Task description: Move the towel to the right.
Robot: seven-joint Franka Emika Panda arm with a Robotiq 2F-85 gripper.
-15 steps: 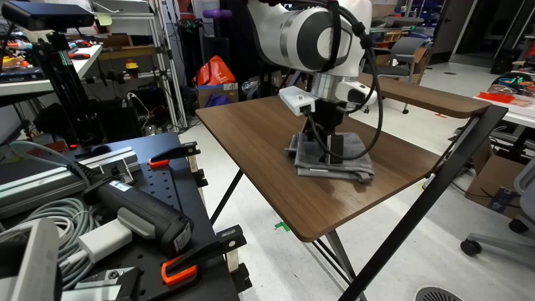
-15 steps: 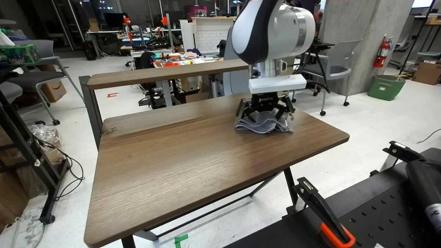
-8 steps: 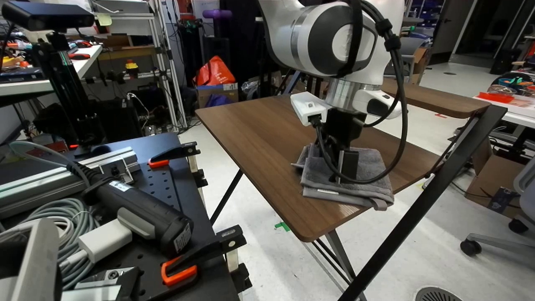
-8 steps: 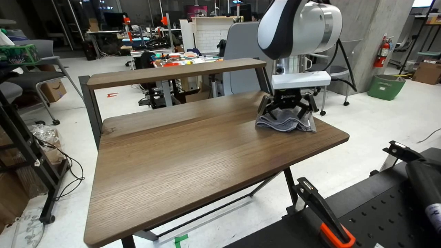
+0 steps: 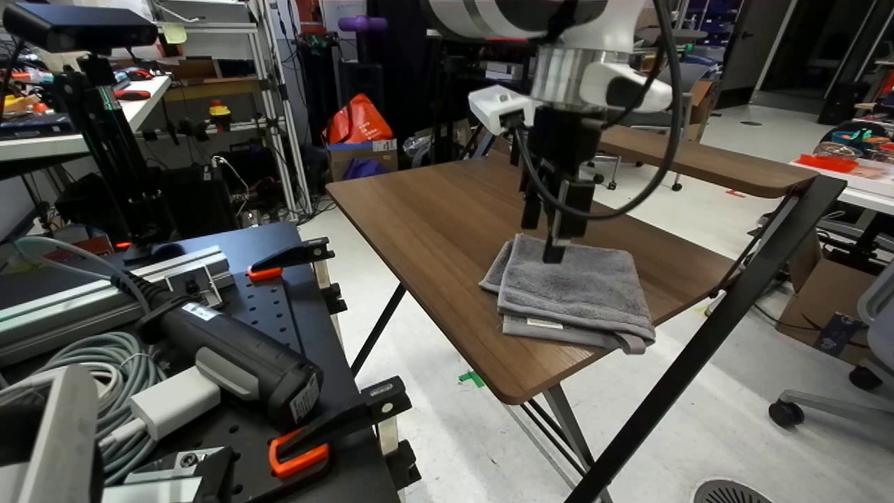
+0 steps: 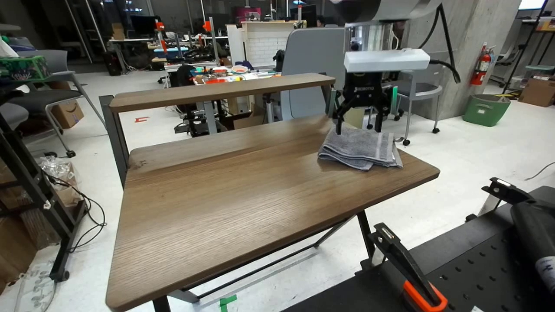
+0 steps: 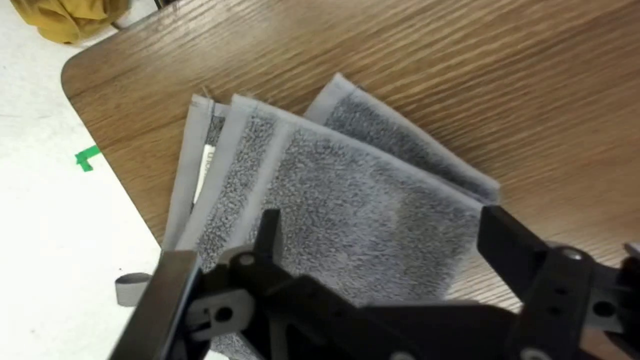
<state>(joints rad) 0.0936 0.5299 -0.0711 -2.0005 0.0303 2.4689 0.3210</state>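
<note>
One folded towel (image 5: 580, 290) lies by an edge of the desk (image 6: 208, 208), near a corner, its loop (image 7: 132, 289) poking past. One gripper (image 6: 358, 126) hangs over it, two fingers (image 7: 507, 235) spread wide. One shelf (image 6: 217, 90) runs along an adjoining edge; off the opposite edge, two clamps (image 5: 304, 462) sit on a bench (image 5: 307, 307).

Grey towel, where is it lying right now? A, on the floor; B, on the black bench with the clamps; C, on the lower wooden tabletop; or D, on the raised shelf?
C: in both exterior views the grey towel lies folded on the lower wooden tabletop, and in the wrist view only its small loop sticks out past the edge, over the white floor.
</note>
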